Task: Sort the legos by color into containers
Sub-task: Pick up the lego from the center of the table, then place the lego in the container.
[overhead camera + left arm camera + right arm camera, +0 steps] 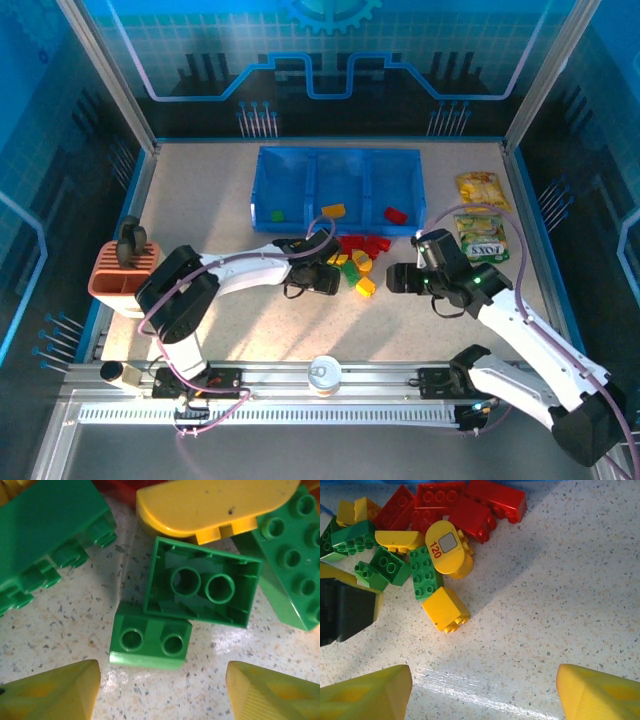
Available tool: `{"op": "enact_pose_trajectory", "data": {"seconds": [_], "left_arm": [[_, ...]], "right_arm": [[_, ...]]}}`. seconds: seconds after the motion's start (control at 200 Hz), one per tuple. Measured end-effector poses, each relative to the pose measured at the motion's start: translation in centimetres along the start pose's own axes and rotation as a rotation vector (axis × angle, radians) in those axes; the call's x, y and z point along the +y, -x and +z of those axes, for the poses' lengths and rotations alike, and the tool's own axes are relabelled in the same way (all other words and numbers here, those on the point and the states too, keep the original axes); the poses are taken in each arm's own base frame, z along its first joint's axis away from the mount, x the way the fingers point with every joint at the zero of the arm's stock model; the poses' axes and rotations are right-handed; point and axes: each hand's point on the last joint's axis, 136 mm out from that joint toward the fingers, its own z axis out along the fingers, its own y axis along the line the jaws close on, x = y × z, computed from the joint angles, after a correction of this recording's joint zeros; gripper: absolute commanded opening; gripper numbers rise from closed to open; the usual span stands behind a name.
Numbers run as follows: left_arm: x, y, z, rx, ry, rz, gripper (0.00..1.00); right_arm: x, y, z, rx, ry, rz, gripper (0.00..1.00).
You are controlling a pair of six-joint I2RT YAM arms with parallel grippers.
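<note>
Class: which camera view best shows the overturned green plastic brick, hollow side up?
Left wrist: the overturned green plastic brick is close up, both inner tubes clear. Right wrist shows it smaller; the top view cannot single it out.

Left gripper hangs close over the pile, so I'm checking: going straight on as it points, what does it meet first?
Probably the small green brick, centred ahead of the left gripper, touching an upturned green brick; depth is unclear.
</note>
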Motion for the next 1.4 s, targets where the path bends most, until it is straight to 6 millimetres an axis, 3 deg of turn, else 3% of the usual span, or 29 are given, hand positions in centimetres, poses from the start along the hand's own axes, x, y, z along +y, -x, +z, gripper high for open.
{"op": "enact_pose_trajectory", "data": {"seconds": [0.205, 0.45, 0.63, 0.735, 0.91, 0.981, 1.076, 1.226, 1.396], "left_arm": [[0.3, 0.6, 0.7, -0.010, 0.038, 0.027, 0.62], [0.8, 0.7, 1.5, -0.008, 0.074, 0.050, 0.36], [0.9, 0.9, 1.2, -0.019, 0.082, 0.053, 0.31], [0.7, 1.5, -0.3, -0.052, 0.070, 0.051, 0.32], [0.6, 4.8, -5.9, -0.207, 0.007, 0.009, 0.33], [1.7, 6.6, -8.0, -0.272, -0.008, -0.032, 0.33], [4.2, 9.0, -9.3, -0.319, 0.009, -0.099, 0.33], [8.4, 11.9, -9.9, -0.345, 0.064, -0.195, 0.33], [11.4, 14.9, -9.0, -0.342, 0.098, -0.257, 0.34]], "right_arm": [[-0.1, -0.4, -0.4, -0.018, 0.014, 0.025, 0.75], [0.1, -0.7, -0.5, -0.014, 0.037, 0.050, 0.74], [0.1, -1.0, -0.3, -0.004, 0.037, 0.057, 0.73], [0.1, -1.3, -0.1, 0.004, 0.035, 0.062, 0.73], [0.4, -1.5, 0.4, 0.020, 0.038, 0.051, 0.73], [0.5, -1.7, 0.6, 0.028, 0.038, 0.044, 0.73], [0.8, -1.9, 0.7, 0.037, 0.043, 0.035, 0.73], [1.1, -2.6, 1.0, 0.053, 0.050, 0.023, 0.73], [1.3, -3.1, 1.0, 0.061, 0.054, 0.022, 0.73]]}}
